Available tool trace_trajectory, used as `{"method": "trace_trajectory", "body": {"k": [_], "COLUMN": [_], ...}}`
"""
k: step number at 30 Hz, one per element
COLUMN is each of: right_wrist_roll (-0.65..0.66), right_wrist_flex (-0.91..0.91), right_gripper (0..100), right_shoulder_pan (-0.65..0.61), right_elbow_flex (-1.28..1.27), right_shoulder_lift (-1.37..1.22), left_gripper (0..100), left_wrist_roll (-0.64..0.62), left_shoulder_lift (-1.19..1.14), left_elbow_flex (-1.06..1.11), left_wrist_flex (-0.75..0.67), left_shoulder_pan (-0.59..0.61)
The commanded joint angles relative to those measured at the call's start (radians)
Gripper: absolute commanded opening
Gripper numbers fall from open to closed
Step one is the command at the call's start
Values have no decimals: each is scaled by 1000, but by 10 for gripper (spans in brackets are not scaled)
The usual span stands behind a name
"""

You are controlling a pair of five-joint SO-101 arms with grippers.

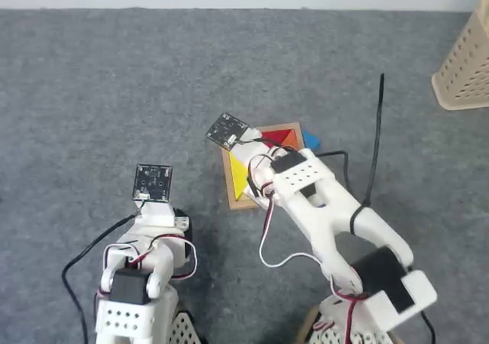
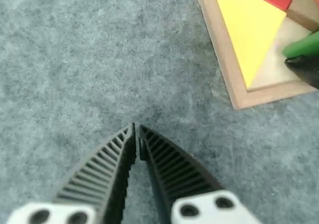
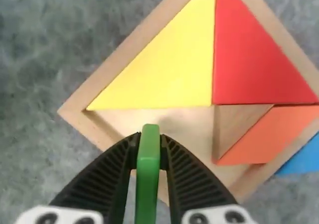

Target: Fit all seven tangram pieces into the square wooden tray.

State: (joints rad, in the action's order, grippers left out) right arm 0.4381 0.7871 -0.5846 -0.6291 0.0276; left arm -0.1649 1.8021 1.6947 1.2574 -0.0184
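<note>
Your right gripper (image 3: 148, 134) is clamped on the green piece (image 3: 148, 169), held edge-on over the bare floor of the wooden tray (image 3: 74, 110), close to one corner. The yellow triangle (image 3: 169, 69) and red triangle (image 3: 249, 59) each sit flush to a rim and touch along a shared edge. The orange piece (image 3: 269, 134) butts against the red. The open room is the bare wood between yellow, orange and the near rims. The blue piece (image 3: 301, 159) lies outside, just beside the rim, cut off at the frame edge. Green's outline is mostly hidden by the fingers, and you can't tell whether it touches the floor. In the high view the right arm covers much of the tray. Your left gripper (image 2: 135, 130) is closed on nothing over the grey carpet (image 2: 75, 59), near a tray corner but apart from it.
</note>
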Motion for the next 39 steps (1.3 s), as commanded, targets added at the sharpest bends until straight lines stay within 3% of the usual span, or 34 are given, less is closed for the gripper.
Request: {"method": "trace_trajectory", "body": {"k": [1,13,27,34,39], "right_wrist_roll": [21,-52,-61,-58,-55], "right_wrist_flex": [16,-91,-87,-45,-53], "right_gripper": [7,9,12,157,169], "right_shoulder_pan": [-10,-10,-12,-4,45], "right_elbow_flex": [71,72,66,71,74], "right_shoulder_lift": [-4,-15,-16,-5,-2], "left_gripper": [13,13,13,13,13], "left_wrist_roll": [5,5,5,5,5], "left_shoulder_lift": [15,15,15,15,15], "left_elbow_flex": [-8,-8,-8,-8,-8], "left_wrist_flex": [5,5,5,5,5], "left_shoulder_pan": [2,2,2,2,2]}}
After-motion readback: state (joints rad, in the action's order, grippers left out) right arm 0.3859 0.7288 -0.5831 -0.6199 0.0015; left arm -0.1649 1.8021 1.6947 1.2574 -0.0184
